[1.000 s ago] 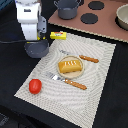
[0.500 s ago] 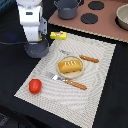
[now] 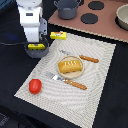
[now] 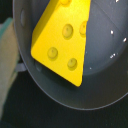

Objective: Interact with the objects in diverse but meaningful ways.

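In the exterior view, the gripper's fingers show below the arm's white body. They cover part of the saucepan [image 3: 39,50] at the frame's left. The bowl [image 3: 122,16] at the upper right is cut by the edge. In the wrist view, the cheese wedge [image 4: 63,40] and the pan run past the top edge.

We see a bright yellow cheese wedge [image 4: 62,37] dotted with round dimples in a dark grey saucepan [image 4: 75,97]. A red tomato [image 3: 34,86] and golden bread loaf [image 3: 70,66] sit on a finely striped beige mat [image 3: 95,97] — the tabletop [image 3: 10,60] is black.
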